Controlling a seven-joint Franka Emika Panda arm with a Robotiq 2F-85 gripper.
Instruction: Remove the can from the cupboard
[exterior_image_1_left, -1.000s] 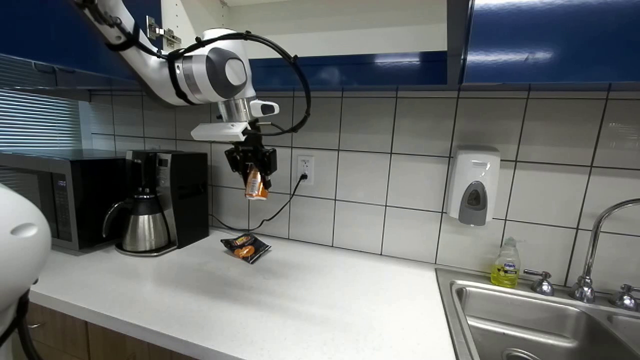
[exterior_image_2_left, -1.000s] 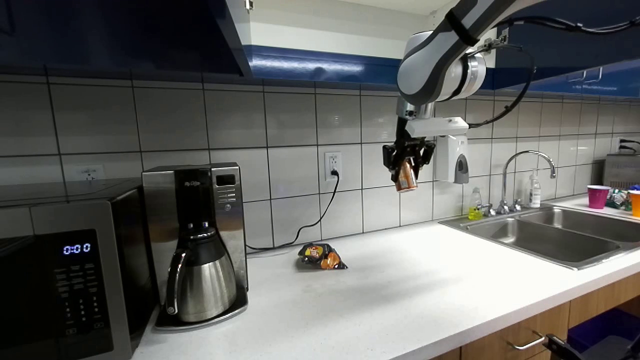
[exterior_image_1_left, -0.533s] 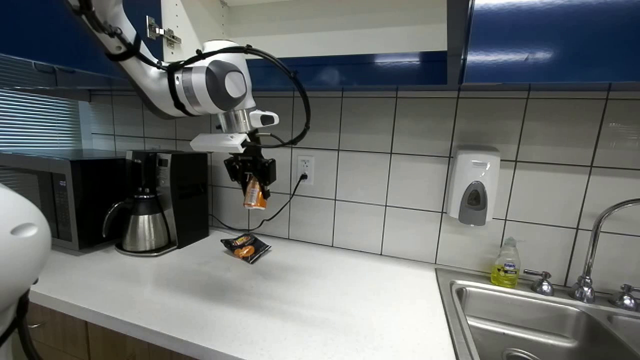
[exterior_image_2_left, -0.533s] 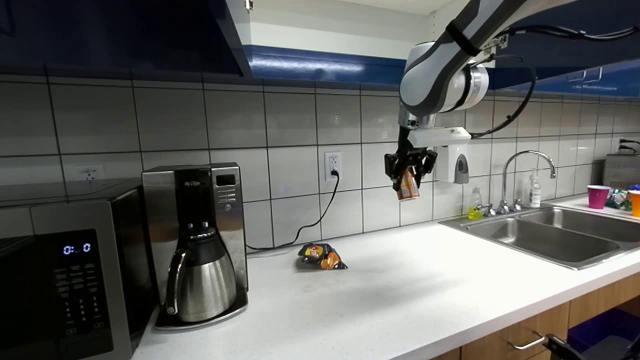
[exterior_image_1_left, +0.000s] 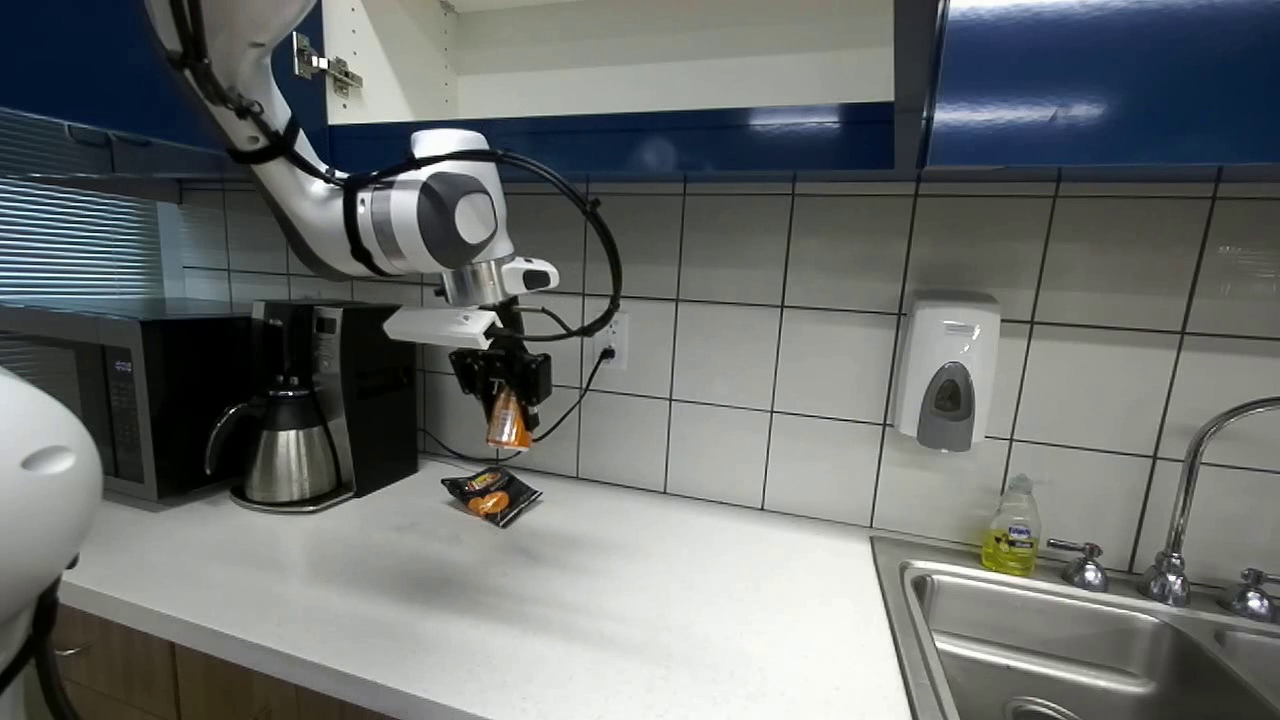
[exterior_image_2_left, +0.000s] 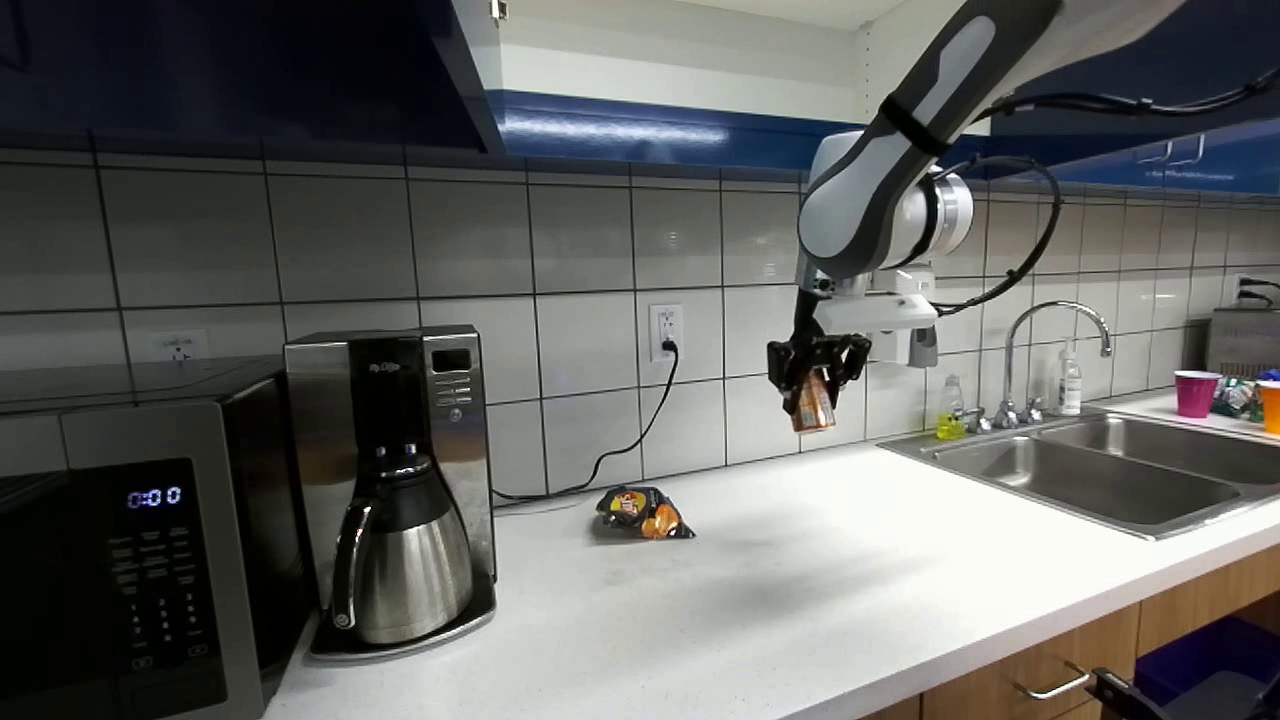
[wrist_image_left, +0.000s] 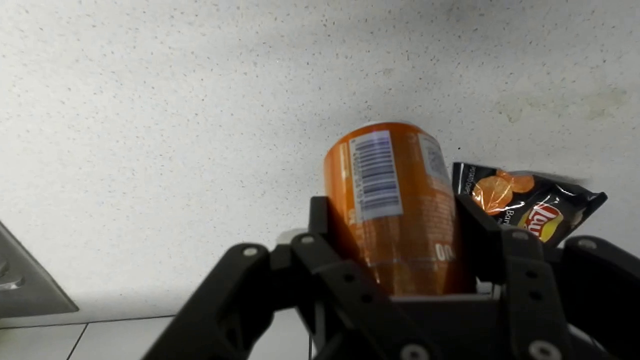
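The orange can shows in both exterior views (exterior_image_1_left: 508, 424) (exterior_image_2_left: 814, 406) and large in the wrist view (wrist_image_left: 385, 185), where a barcode faces the camera. My gripper (exterior_image_1_left: 511, 408) is shut on the can, with one black finger on each side of it (wrist_image_left: 393, 215). The can is slightly tilted and hangs in the air above the white counter, below the cupboard. The cupboard (exterior_image_1_left: 640, 145), with blue doors and a white interior, stands open above; its blue lower edge also shows in an exterior view (exterior_image_2_left: 640, 135). The can's upper part is hidden inside the gripper.
A black chip packet (exterior_image_1_left: 491, 496) lies on the counter (exterior_image_1_left: 620, 600) near the wall, close below the can. A coffee maker (exterior_image_2_left: 410, 480) and microwave (exterior_image_2_left: 120, 560) stand beside it. A sink (exterior_image_1_left: 1040, 620), soap bottle (exterior_image_1_left: 1012, 530) and soap dispenser (exterior_image_1_left: 948, 370) are further along.
The arm and gripper have moved down with the can held, from higher by the wall tiles to nearer the counter. The chip packet has not moved.
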